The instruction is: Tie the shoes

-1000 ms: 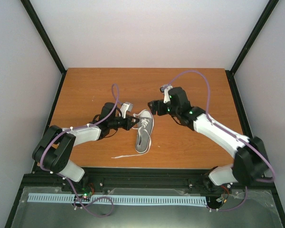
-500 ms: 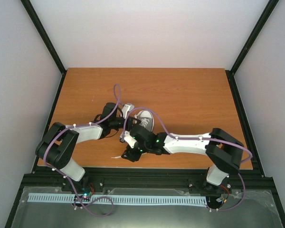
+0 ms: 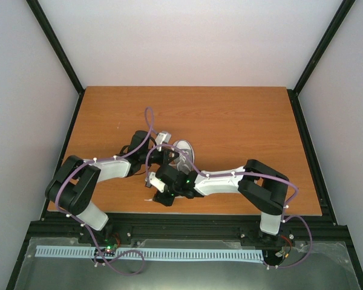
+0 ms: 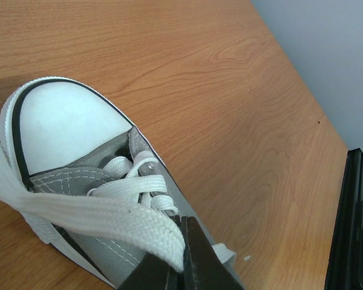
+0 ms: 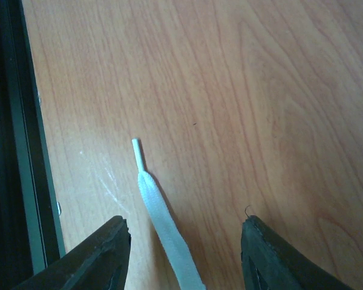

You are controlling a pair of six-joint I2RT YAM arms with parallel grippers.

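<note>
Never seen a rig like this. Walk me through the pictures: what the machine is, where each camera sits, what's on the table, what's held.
Two robot arms are bolted at a table's near edge, each ending in a two-finger gripper. One picture looks down from above; the other two come from wrist cameras. On the table lies one grey sneaker. The left gripper is shut on a white lace drawn across its front. The right gripper hovers open over a loose lace end, holding nothing.
</note>
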